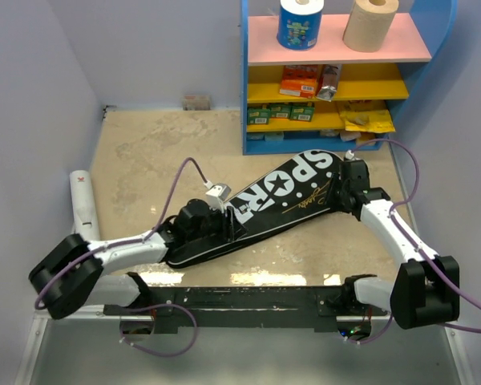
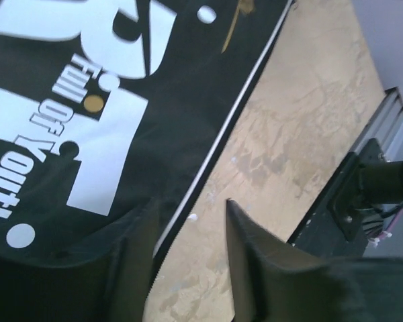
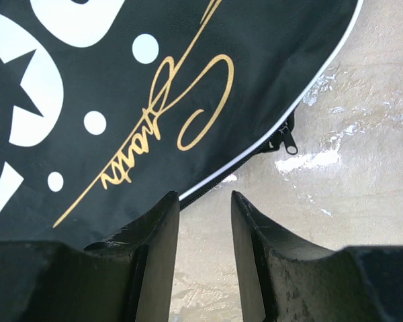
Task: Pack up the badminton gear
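The black racket cover [image 1: 280, 196] lettered "SPORT" lies flat on the table, slanting from lower left to upper right. My left gripper [image 1: 234, 224] is open over the cover's near edge, close to its narrow end. In the left wrist view [image 2: 188, 208] one finger overlaps the cover [image 2: 87, 100] and the other is over bare table. My right gripper [image 1: 342, 192] is open at the cover's wide end. In the right wrist view [image 3: 205, 198] it straddles the zipped edge of the cover [image 3: 154, 80], with the zipper pull [image 3: 287, 141] just ahead. A long white tube [image 1: 84, 204] lies at the far left. No rackets or shuttlecocks show.
A blue shelf unit [image 1: 248, 80] stands at the back right with two paper rolls [image 1: 301, 22] on top and orange packets [image 1: 301, 80] and yellow packets [image 1: 367, 120] below. A black rail [image 1: 248, 305] runs along the near edge. Walls close in on both sides.
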